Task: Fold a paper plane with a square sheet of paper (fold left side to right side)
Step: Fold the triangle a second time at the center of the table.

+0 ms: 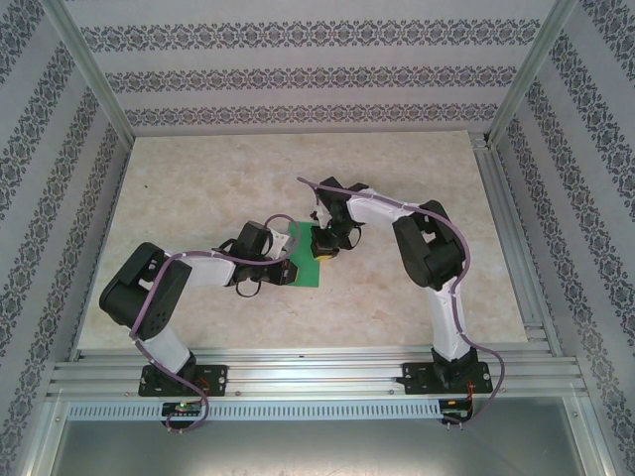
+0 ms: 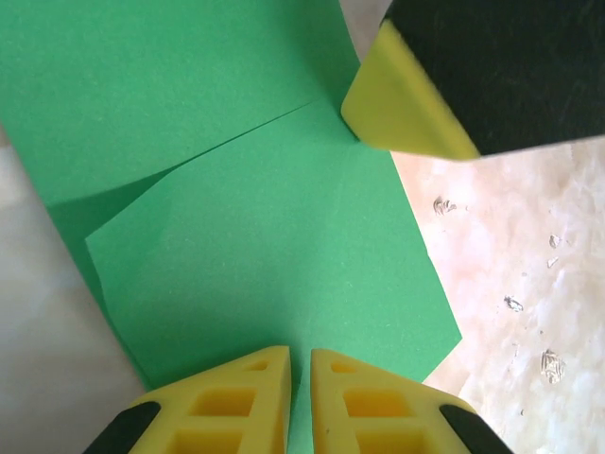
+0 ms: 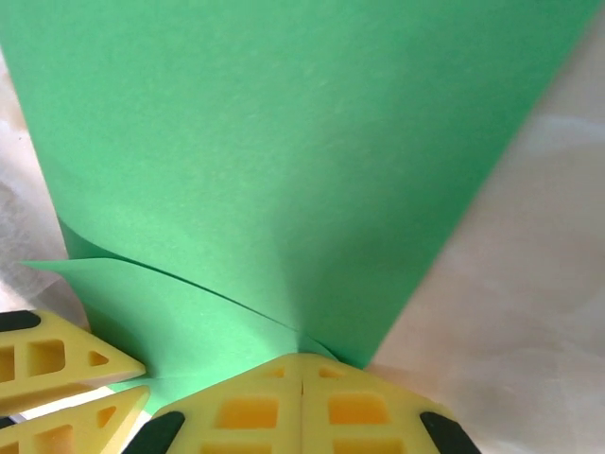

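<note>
Folded green paper [image 1: 306, 260] lies mid-table between both arms. The left gripper [image 2: 301, 352] pinches its left edge, jaws narrow. The right gripper [image 3: 302, 357], fingers together, touches the fold. Beige marbled table [image 1: 198, 198], patterned walls [image 1: 298, 79], aluminium frame [image 1: 298, 365].

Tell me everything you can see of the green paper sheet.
The green paper sheet is thin, matte, bright green and partly folded: one flap curves over the lower layer. It lies on the marbled table. The left end effector appears to pinch one edge; the shut right end effector presses at the fold.
</note>
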